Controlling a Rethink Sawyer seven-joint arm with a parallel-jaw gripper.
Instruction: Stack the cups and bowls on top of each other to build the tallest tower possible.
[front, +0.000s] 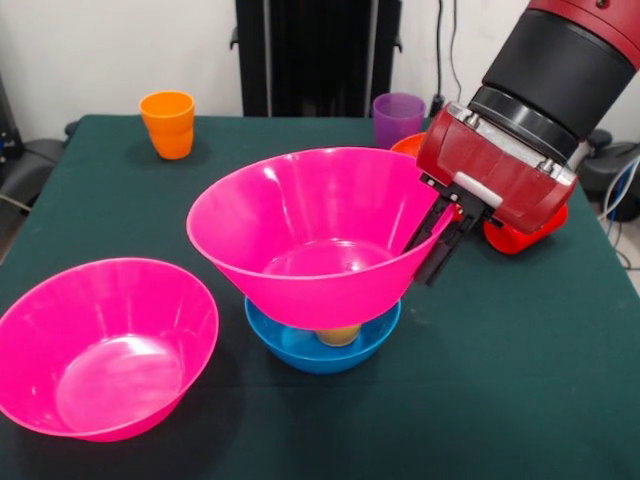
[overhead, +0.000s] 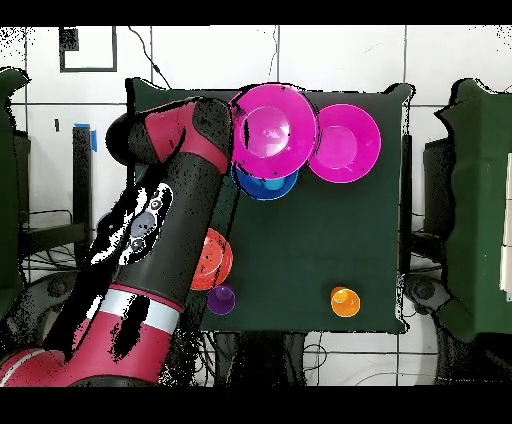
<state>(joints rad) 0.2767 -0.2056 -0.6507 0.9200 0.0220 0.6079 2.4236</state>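
The tower (front: 322, 335) stands near the middle of the green counter (front: 520, 400): a blue bowl (front: 300, 348) with a yellow cup (front: 338, 336) in it, and a tilted pink bowl (front: 310, 230) held above it. At near left sits a second pink bowl (front: 105, 345); far left, an orange cup (front: 168, 122). Further right, a purple cup (front: 397, 118) stands at the far edge. The tool (front: 440, 235) is closed on the tilted pink bowl's right rim, an orange-red bowl (front: 520, 235) behind it.

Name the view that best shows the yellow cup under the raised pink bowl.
Front view: the yellow cup peeks out between the blue bowl and raised pink bowl. Overhead, the pink bowl hides it completely.
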